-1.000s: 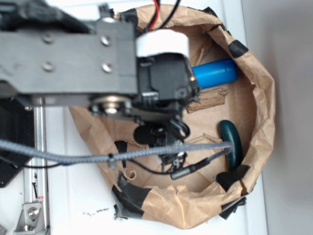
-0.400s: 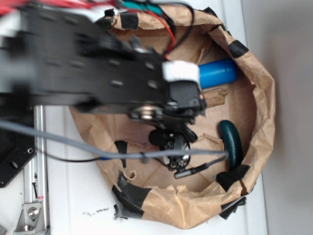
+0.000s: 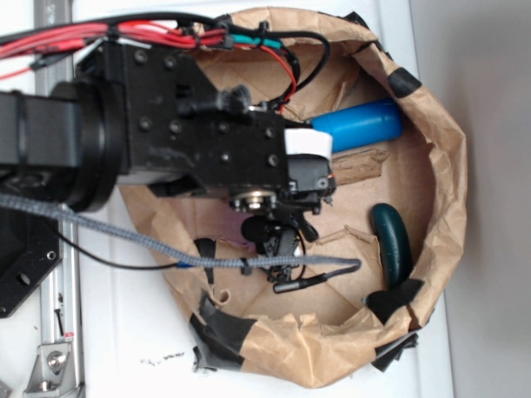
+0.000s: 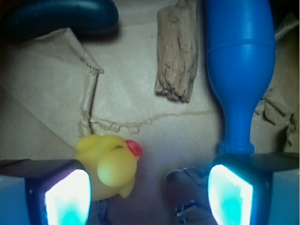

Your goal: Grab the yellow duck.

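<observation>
A: Yellow rubber, right at the pincer point(image 4: 149, 192). In the wrist view its jaws stand wide apart and hold nothing, and the yellow duck point(image 4: 110, 165) sits just inside the left finger point(image 4: 65, 194), well off the middle of the gap.

B: Touching that finger?

A: It looks pressed close to it, but I cannot tell for sure. The red-orange beak points right, toward the open middle of the gap.

B: How do you judge it will handle?

A: Light, soft and a bit squashy, I'd guess, with a smooth rounded skin that could squirt out of a pinch. I would take it across the fat body, low down, not by the head or beak.

B: What lies around it?

A: Just past the right finger point(image 4: 232, 190) the blue pin point(image 4: 240, 70) runs away from the camera. Between pin and duck, farther off, lies a piece of weathered brown wood point(image 4: 177, 51). At the far left is a dark teal object point(image 4: 61, 16).

B: And from outside?

A: The arm point(image 3: 166, 141) hangs over a brown paper basin point(image 3: 444, 191) patched with black tape point(image 3: 224, 332), on a white bench point(image 3: 116, 332). The duck is hidden beneath the arm there.
</observation>
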Robot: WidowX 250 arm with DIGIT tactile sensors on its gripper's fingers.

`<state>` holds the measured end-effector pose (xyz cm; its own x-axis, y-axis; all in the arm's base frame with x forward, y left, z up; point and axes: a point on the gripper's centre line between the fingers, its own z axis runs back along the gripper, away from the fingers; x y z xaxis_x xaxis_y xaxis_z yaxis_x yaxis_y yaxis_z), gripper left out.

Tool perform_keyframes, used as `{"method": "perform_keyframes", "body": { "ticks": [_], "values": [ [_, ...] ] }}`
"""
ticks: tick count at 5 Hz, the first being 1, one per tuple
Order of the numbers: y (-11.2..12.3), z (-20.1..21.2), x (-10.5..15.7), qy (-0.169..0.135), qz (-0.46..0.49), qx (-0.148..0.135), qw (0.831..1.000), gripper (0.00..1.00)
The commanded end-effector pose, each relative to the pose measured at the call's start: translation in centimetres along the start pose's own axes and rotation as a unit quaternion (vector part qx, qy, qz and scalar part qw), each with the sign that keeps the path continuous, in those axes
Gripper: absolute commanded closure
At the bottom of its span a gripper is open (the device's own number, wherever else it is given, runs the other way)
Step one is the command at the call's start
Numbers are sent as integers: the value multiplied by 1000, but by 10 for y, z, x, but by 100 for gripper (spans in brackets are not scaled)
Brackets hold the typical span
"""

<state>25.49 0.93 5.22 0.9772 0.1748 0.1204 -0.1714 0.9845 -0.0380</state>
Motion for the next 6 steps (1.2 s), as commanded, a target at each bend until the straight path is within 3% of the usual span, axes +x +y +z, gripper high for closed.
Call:
{"method": "perform_keyframes", "body": {
  "ticks": [1, 3, 4, 6],
  "values": [
    [18, 45, 3, -53, 19, -9, 998, 0],
    [14, 6, 1, -14, -4, 23, 1000, 0],
    [-1, -16, -4, 3, -27, 19, 999, 0],
    [-48, -22, -37, 29, -77, -21, 996, 0]
  ]
}}
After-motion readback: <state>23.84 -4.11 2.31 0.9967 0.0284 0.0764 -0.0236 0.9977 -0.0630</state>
